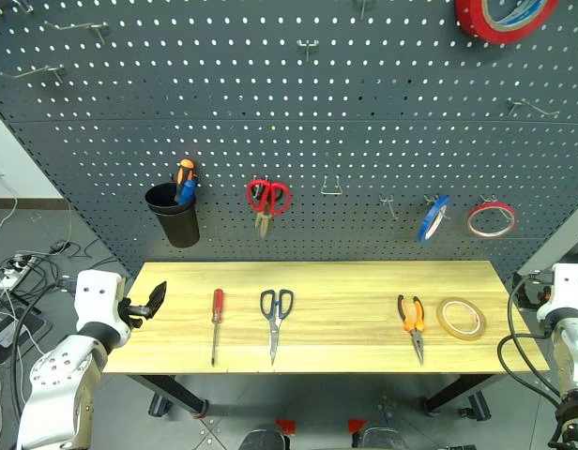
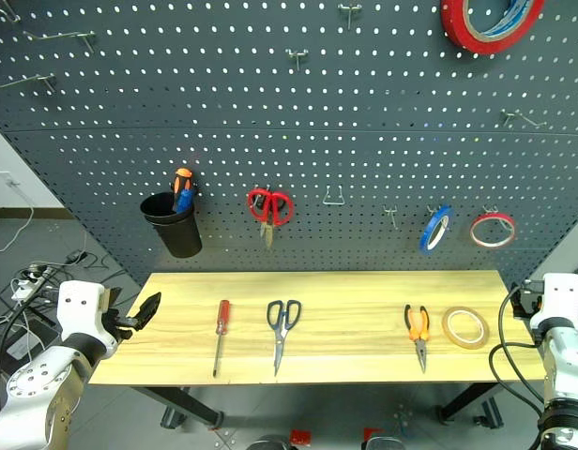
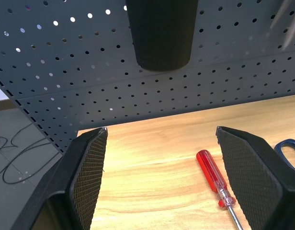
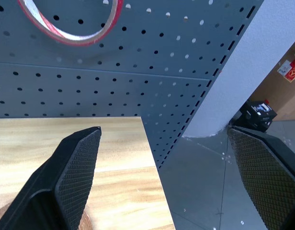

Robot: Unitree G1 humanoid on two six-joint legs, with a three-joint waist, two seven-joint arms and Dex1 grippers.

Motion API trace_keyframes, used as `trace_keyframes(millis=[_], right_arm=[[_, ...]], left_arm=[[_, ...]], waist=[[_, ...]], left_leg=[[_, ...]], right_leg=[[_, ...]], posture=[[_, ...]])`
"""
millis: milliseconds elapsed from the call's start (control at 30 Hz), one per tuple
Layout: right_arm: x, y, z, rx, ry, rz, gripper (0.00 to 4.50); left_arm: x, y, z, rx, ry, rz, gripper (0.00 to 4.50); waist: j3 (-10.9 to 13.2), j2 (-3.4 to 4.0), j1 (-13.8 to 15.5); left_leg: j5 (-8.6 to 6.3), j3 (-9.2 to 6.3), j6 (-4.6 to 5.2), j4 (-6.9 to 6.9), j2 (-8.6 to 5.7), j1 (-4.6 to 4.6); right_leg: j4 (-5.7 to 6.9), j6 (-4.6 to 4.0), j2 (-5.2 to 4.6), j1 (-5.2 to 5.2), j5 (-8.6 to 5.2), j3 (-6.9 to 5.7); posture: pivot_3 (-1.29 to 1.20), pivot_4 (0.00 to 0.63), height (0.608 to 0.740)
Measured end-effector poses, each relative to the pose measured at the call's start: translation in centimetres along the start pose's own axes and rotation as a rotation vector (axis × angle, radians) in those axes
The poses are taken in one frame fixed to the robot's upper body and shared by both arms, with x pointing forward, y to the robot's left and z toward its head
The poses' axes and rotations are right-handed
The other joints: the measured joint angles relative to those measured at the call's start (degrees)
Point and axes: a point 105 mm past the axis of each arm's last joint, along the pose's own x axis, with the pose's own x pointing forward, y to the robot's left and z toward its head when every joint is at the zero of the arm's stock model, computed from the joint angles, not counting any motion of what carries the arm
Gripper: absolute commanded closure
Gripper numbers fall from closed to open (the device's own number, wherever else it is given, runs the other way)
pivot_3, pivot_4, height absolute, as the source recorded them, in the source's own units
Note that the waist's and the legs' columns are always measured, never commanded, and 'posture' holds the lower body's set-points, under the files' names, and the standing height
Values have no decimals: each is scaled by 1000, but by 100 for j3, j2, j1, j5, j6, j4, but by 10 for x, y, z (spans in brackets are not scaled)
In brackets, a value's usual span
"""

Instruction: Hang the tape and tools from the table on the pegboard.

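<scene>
On the light wood table (image 1: 345, 281) lie, from left to right, a red-handled screwdriver (image 1: 216, 319), dark-handled scissors (image 1: 276, 314), orange-and-black pliers (image 1: 412, 323) and a tan tape roll (image 1: 461, 318). Behind it rises the dark grey pegboard (image 1: 317, 112). My left gripper (image 1: 150, 302) hovers at the table's left end, open and empty. In the left wrist view the left gripper (image 3: 161, 129) has the screwdriver (image 3: 213, 177) ahead, near one finger. My right gripper (image 4: 164, 129) is open and empty at the table's right end, facing the table corner and pegboard.
On the pegboard hang a black cup (image 1: 174, 214) holding an orange-and-blue screwdriver (image 1: 185, 178), red-handled scissors (image 1: 267, 200), a blue tape roll (image 1: 433, 217), a red tape roll (image 1: 492, 218) and a big red roll (image 1: 500, 17). A free hook (image 1: 331, 187) sits mid-board. Cables (image 1: 17, 272) lie on the floor at left.
</scene>
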Motion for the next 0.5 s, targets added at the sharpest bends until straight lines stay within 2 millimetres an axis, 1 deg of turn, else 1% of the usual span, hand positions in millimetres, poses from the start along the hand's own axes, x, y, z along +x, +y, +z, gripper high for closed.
trace_keyframes(millis=[100, 167, 300, 400, 500], right_arm=[[0, -2, 3, -16, -8, 5, 0], [2, -2, 6, -20, -17, 11, 0], [4, 1, 9, -23, -24, 21, 0], [3, 2, 6, -68, -7, 32, 0], [0, 1, -2, -80, 23, 33, 0]], left_arm=[[0, -1, -1, -1, 4, -10, 672], [0, -1, -1, 0, 6, -11, 672], [-2, 1, 2, 25, 9, -15, 672], [-4, -4, 5, 26, -4, -42, 672], [-3, -9, 13, 14, -37, -54, 672]], waist=[[-2, 3, -3], [-2, 3, -5], [-1, 4, -2], [-1, 3, -2], [1, 4, -3]], left_leg=[[0, 0, 0, 0, 0, 1], [0, 0, 0, 0, 1, 1], [0, 0, 1, -1, 0, 1], [0, 1, 1, 0, 1, 0], [0, 0, 1, 0, 2, 0]], right_leg=[[0, 0, 0, 0, 0, 0], [0, 0, 1, 0, 0, 0], [-2, 0, 0, 0, 0, 0], [-2, 0, 0, 0, 0, 1], [-1, 0, 0, 2, 0, -1]], posture=[[116, 11, 740], [115, 24, 740], [109, 18, 740], [99, 23, 740], [73, 33, 740]])
